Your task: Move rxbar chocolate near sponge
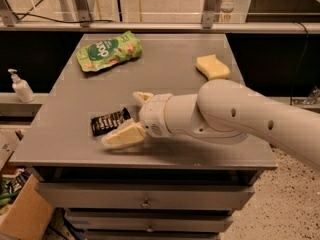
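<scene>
Grey table (65, 149) bears it all. White arm (240, 119) reaches across, its pincer (122, 118) spread wide astride the right end of the rxbar chocolate (106, 122), not clamped yet. Sponge (212, 67) lies well apart from that bar, beyond and rightward. Judging so: grasp, carry, placement all remain.

No wording can be read for sure: the green snack pouch (110, 51) bears large white letters that cannot be made out, and the white lettering on the rxbar chocolate (106, 123), whose right end lies between the spread fingers of the gripper (123, 118), is illegible.
</scene>
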Controlling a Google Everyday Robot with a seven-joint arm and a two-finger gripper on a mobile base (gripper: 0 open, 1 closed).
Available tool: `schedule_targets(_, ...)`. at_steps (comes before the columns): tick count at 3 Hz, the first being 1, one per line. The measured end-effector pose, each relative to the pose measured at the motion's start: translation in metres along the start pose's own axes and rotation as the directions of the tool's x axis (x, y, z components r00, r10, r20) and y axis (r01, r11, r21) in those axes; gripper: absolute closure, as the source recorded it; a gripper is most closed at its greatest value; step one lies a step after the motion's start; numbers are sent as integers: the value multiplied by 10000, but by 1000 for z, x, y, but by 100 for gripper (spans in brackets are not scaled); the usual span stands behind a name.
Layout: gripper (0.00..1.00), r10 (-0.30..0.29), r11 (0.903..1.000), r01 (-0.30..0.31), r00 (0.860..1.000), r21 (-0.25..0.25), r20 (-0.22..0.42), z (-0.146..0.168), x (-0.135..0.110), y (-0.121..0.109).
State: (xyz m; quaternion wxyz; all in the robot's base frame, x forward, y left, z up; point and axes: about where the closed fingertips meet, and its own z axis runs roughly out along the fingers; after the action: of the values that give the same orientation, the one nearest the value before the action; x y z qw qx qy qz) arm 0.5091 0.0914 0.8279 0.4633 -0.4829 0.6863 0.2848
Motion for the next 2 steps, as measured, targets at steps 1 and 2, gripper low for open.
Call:
schedule_targets(1,40,348,9993,-348,9994,100,-25,0,4,-6)
schedule_targets(2,64,557,9983,-556,9984,165,-53,-1,10,-7)
